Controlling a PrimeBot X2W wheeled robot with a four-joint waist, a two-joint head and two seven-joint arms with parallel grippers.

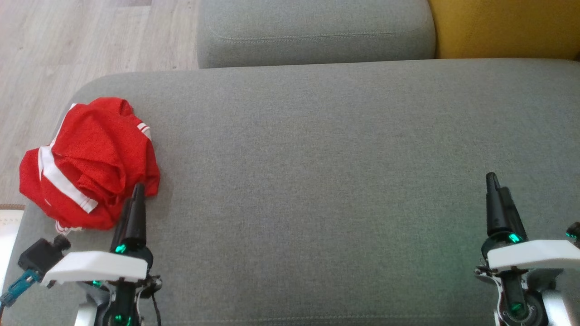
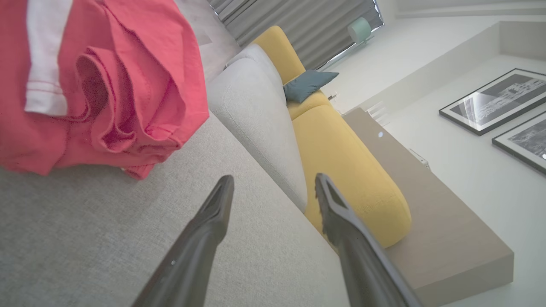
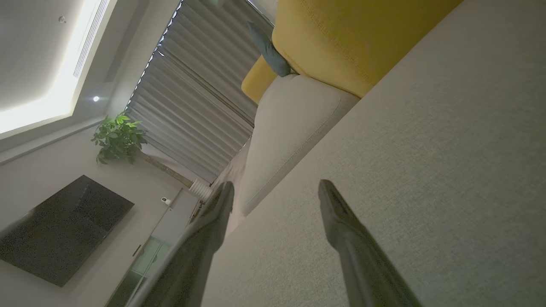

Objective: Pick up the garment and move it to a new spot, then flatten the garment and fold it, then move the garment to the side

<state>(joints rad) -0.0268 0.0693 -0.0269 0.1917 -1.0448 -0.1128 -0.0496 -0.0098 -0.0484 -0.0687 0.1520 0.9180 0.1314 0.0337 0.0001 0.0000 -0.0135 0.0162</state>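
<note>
The garment (image 1: 88, 163) is red with white stripes and lies crumpled in a heap at the left end of the grey seat cushion (image 1: 317, 158). My left gripper (image 1: 137, 190) stands just right of the heap's near side, its fingertips level with the cloth's edge. In the left wrist view the garment (image 2: 106, 85) bunches up at the upper left, and the left gripper (image 2: 274, 183) is open with nothing between its fingers. My right gripper (image 1: 497, 183) hovers far to the right over bare cushion. It is open and empty in the right wrist view (image 3: 276, 186).
The garment sits close to the cushion's rounded left edge, with wooden floor (image 1: 90, 36) beyond. A second grey cushion (image 1: 312, 31) lies behind, and a yellow sofa part (image 1: 503, 27) is at the back right. Broad bare fabric spreads between the two grippers.
</note>
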